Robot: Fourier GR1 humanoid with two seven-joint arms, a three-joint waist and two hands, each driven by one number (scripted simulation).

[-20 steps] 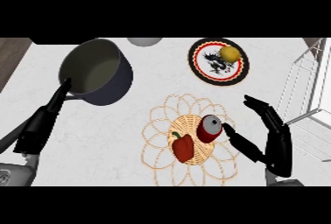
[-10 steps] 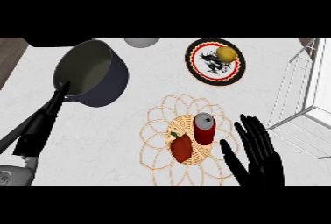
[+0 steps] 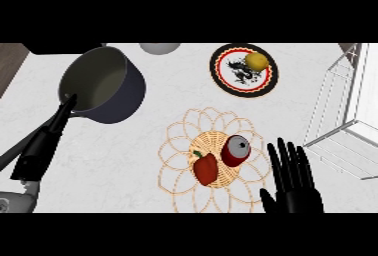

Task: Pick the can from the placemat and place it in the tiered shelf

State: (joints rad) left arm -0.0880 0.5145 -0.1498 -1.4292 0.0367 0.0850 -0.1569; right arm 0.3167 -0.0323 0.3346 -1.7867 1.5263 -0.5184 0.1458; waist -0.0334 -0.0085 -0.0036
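Observation:
The red can (image 3: pixel 238 150) with a grey top stands on the woven placemat (image 3: pixel 183 134), next to a red pepper (image 3: pixel 206 169). My right hand (image 3: pixel 294 186) is at the lower right, just right of the can and apart from it. It is open, with its fingers straight and pointing up the view. The white wire tiered shelf (image 3: pixel 344 111) stands at the right edge. My left hand (image 3: pixel 35 159) shows as a dark shape at the lower left, in line with the pot's handle.
A dark pot (image 3: pixel 103 86) with a long black handle stands at the left. A black and red plate (image 3: pixel 235 76) bearing a yellow fruit (image 3: pixel 256 61) sits at the back. A grey bowl (image 3: pixel 159 48) pokes in at the top edge.
My right hand has drawn back from beside the can toward the lower edge and its fingers have straightened. The can has stayed on the placemat.

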